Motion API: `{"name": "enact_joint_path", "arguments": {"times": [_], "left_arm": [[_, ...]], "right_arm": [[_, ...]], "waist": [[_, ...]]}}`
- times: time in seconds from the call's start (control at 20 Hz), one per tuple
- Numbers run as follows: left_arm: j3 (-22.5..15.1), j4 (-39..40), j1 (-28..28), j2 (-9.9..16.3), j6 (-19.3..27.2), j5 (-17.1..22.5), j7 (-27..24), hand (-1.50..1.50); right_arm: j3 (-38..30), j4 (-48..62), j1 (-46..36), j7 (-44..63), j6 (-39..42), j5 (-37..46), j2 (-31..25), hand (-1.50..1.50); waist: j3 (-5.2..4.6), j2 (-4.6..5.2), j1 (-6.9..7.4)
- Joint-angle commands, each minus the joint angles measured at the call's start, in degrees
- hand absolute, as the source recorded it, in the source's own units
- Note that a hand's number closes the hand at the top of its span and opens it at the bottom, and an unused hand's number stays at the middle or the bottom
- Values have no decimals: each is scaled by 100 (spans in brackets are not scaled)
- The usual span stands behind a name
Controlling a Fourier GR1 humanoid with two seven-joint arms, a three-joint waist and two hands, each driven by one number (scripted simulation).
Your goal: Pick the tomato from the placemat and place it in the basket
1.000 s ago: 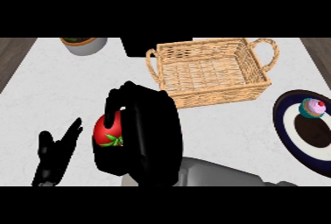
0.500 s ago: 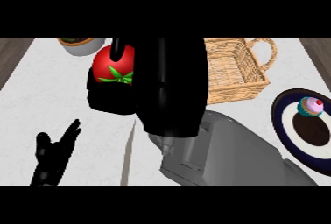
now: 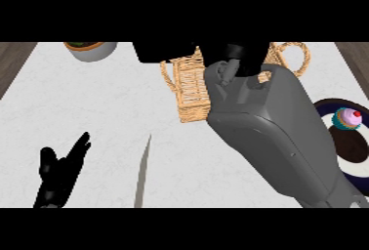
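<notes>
Head view: the right hand (image 3: pixel 189 51) is stretched far forward, at the top of the view, over the far middle part of the basket (image 3: pixel 189 93). The grey forearm (image 3: pixel 270 132) runs along a diagonal from the lower right up to it and covers most of the basket's middle. The hand shows only as a dark mass, so I cannot tell whether its fingers are curled or straight. The tomato is not visible; judging by the task, it is probably hidden in that hand, directly above the basket, so the coming release should need a short drop straight down. The left hand (image 3: pixel 61 171) rests open at the lower left of the worktop (image 3: pixel 86 107), fingers up, well apart from the basket.

Half a second ago the tomato showed red in the right hand, left of the basket; now the hand has travelled right and forward over the wicker.
</notes>
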Motion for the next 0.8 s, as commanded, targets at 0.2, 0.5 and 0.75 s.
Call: {"name": "enact_joint_path", "arguments": {"times": [0.2, 0.5, 0.75], "left_arm": [[-81, 342, 10, -222, 23, -106, 99, 0], [25, 267, 105, -124, -109, -30, 173, 0], [70, 472, 70, -251, -38, -148, 4, 0]], "right_arm": [[-686, 950, 158, -845, -46, -414, -194, 150], [-1387, 1400, 640, -1607, -847, -911, -72, 150], [-1384, 1705, 1141, -2455, -1223, -1036, 138, 150]], "waist": [[-48, 52, 25], [-43, 74, 54], [-47, 65, 24]]}}
